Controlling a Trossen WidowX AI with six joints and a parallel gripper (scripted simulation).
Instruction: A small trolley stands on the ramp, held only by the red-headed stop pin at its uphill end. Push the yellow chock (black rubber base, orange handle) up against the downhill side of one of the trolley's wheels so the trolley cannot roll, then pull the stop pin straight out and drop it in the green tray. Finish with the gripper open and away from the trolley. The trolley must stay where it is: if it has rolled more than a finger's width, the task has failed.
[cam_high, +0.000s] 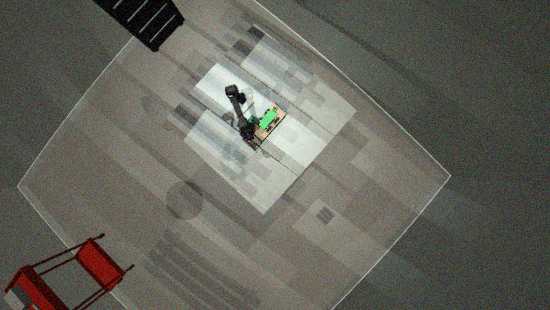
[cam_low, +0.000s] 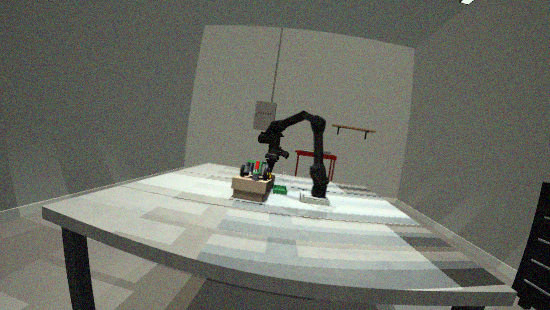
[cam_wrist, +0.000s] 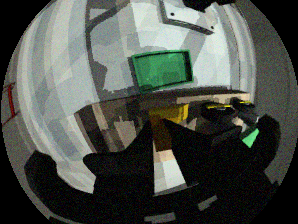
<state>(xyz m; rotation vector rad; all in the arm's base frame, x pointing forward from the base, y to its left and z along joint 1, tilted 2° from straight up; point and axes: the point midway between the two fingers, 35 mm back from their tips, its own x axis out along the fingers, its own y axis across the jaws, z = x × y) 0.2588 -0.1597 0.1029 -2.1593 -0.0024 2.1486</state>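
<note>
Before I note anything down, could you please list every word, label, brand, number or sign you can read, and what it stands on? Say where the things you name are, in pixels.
No text can be read in any view.
Pale wall panel (cam_low: 265, 115): a faint dark line across it may be lettering, too small and blurred to read.
Green tray (cam_high: 251, 120) (cam_low: 280, 190) (cam_wrist: 162, 69): no lettering that I can make out.

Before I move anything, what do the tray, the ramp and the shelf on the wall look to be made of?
Tray: probably plastic, going by its even green colour and thin walls.
Ramp: likely bare wood or board, pale tan.
Shelf: perhaps wood, from its brown tone; finish unclear.
</note>
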